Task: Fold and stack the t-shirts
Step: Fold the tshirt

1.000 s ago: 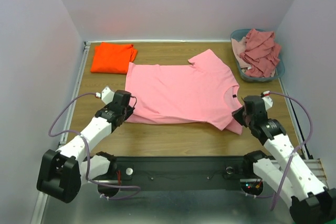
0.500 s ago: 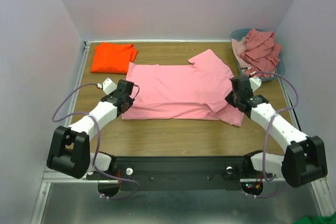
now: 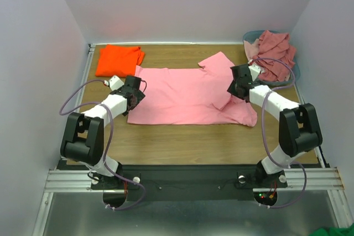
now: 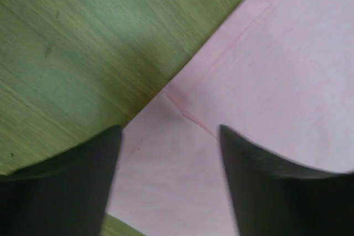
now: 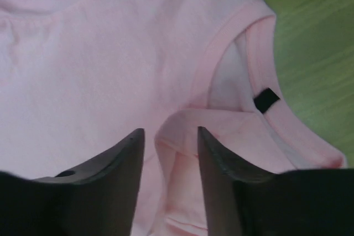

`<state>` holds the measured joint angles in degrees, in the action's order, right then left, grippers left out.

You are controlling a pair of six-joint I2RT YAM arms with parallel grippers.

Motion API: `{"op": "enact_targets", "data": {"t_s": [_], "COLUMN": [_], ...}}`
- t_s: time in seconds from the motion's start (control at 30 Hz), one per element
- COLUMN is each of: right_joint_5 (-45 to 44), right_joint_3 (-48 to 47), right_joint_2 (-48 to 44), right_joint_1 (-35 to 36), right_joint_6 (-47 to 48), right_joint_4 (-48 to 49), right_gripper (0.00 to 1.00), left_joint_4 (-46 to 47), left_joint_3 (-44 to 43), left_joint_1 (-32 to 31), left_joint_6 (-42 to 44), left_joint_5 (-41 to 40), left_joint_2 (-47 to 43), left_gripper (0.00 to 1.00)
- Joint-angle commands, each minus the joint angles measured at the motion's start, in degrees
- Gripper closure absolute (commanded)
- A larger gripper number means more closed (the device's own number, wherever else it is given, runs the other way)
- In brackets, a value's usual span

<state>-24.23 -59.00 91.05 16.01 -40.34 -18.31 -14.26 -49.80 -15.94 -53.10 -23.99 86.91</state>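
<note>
Found light pink t-shirt [image 3: 182, 92] stretched crosswise on worktop [image 3: 182, 136], hem corner under left end effector [image 4: 168, 131], spread open; collar-side fold inside right end effector [image 5: 170, 131], grip unclear.

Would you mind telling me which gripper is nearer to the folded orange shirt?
Left. The left gripper sits close beside the orange shirt; the right gripper is across the pink shirt.

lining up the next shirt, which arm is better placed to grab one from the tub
Right. The right gripper is at the collar end of the pink shirt, close beside the tub of dusty rose shirts. The left gripper is at the opposite end, by the orange shirt.
</note>
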Motion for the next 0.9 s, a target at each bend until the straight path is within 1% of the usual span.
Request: {"op": "enact_targets", "data": {"t_s": [0.0, 0.03, 0.07, 0.1, 0.13, 0.17, 0.2, 0.23, 0.27, 0.3, 0.37, 0.43, 0.5, 0.63, 0.73, 0.77, 0.87], "right_joint_5": [2.50, 3.91, 7.84, 7.88, 8.92, 11.11, 12.70, 14.37, 18.56, 20.69, 26.39, 28.88, 31.25, 31.44, 31.43, 30.39, 27.14], "right_joint_3": [-5.07, -4.90, -2.46, -2.43, -1.30, 0.28, 2.73, 4.23, 5.38, 6.52, 9.43, 9.70, 8.65, 6.19, 1.80, -1.35, -6.02], "right_joint_2": [2.20, 1.60, -0.24, -0.25, -2.95, -4.28, -6.91, -7.98, -8.95, -9.48, -9.75, -8.52, -5.80, -0.53, 4.13, 5.36, 9.58], "right_joint_1": [-0.80, -0.81, -0.81, -0.81, -0.81, -0.81, -0.81, -0.81, -0.81, -0.81, -0.72, -0.72, -0.72, -0.72, -0.72, -0.72, -0.72], "right_joint_6": [3.68, 3.69, 2.90, 2.90, 2.03, 1.76, 1.67, 1.75, 1.75, 1.93, 2.54, 2.72, 2.37, 2.28, 1.93, 1.84, 1.93], "right_joint_4": [2.92, 2.84, 2.92, 2.92, 2.92, 2.84, 3.01, 3.10, 3.27, 3.80, 6.43, 8.46, 9.25, 11.00, 13.03, 13.38, 13.12], "right_gripper": [0.41, 0.32, 0.22, 0.22, 0.16, 0.12, 0.00, 0.00, 0.00, 0.00, 0.00, 0.00, 0.00, 0.00, 0.00, 0.00, 0.00], "left_joint_4": [-0.32, -1.11, -1.82, -1.82, -1.82, -1.82, -1.74, -1.65, -1.56, -1.30, -0.33, 0.72, 0.47, -1.64, -1.56, -1.56, -2.26], "left_joint_3": [-3.72, -4.42, -4.34, -3.90, -3.29, -2.59, -1.10, -0.22, 0.66, 2.67, 4.53, 7.08, 8.31, 8.58, 9.28, 9.46, 9.37], "left_joint_1": [0.74, 0.74, 0.74, 0.74, 0.74, 0.74, 0.74, 0.65, 0.65, 0.65, 0.56, 0.56, 0.56, 0.56, 0.56, 0.56, 0.56], "left_joint_6": [1.51, 1.60, 1.68, 1.69, 1.69, 1.69, 1.77, 1.86, 1.95, 2.12, 2.39, 2.74, 3.00, 2.83, 2.83, 2.83, 2.92], "left_joint_5": [-1.85, -1.76, -1.59, -1.59, -1.50, -1.07, -0.19, -0.18, 0.78, 1.57, 3.77, 5.43, 5.44, 4.30, 4.04, 4.12, 4.04], "left_joint_2": [-0.78, -1.22, -3.57, -3.59, -4.64, -5.78, -8.23, -9.47, -12.01, -13.08, -16.23, -17.91, -19.67, -21.69, -23.28, -23.63, -24.25], "left_gripper": [0.02, 0.02, 0.02, 0.02, 0.02, 0.02, 0.02, 0.02, 0.02, 0.02, 0.02, 0.01, 0.02, 0.02, 0.02, 0.02, 0.02]}}
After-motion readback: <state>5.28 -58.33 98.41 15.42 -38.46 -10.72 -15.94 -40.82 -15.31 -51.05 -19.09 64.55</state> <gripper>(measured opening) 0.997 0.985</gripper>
